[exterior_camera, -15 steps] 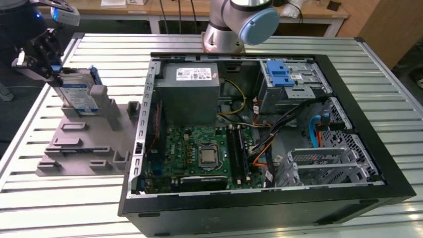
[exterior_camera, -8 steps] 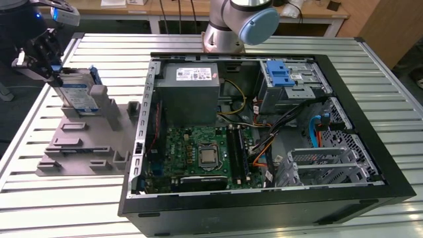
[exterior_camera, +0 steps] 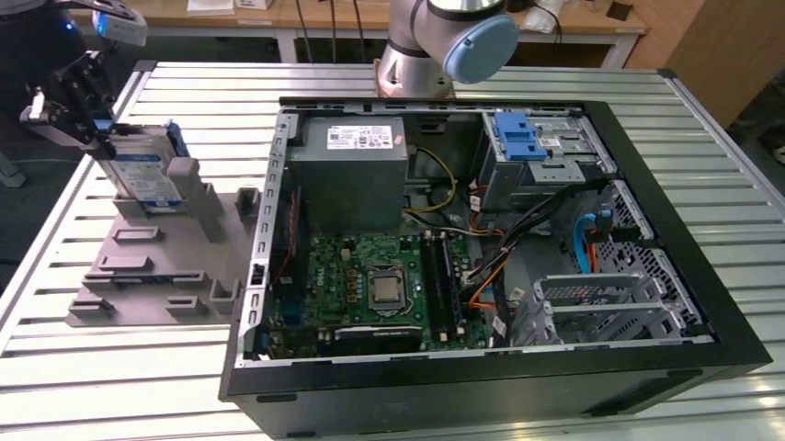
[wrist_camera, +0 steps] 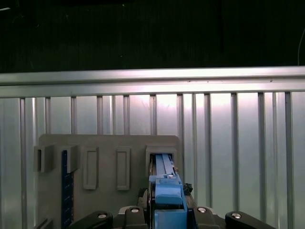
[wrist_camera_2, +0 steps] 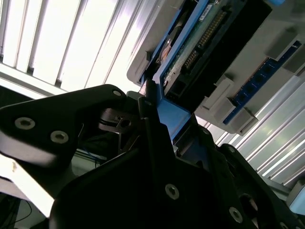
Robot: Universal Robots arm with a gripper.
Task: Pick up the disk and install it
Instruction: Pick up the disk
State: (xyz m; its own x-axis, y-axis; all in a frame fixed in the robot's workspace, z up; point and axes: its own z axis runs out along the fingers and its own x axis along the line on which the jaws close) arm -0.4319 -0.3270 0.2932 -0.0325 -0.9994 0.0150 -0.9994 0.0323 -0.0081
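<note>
The ribbed aluminium desk (exterior_camera: 123, 381) carries all parts. The open black computer tower case (exterior_camera: 491, 390) lies on its side and takes the exterior view's centre and right. The grey moulded parts holder with upright slots (exterior_camera: 160, 266) sits just beside the case, on the exterior view's left.

The disk (exterior_camera: 138, 170), a flat silver hard drive with a blue plastic frame, stands on edge in a slot at the far end of the holder. Its long axis points up out of the slot, toward the pincer.

The black pincer (exterior_camera: 88, 118) sits directly on the disk's upper end. In both wrist views the jaws flank the blue frame (wrist_camera: 164, 167) and are still part open. The disk's lower end remains seated in the slot.
</note>
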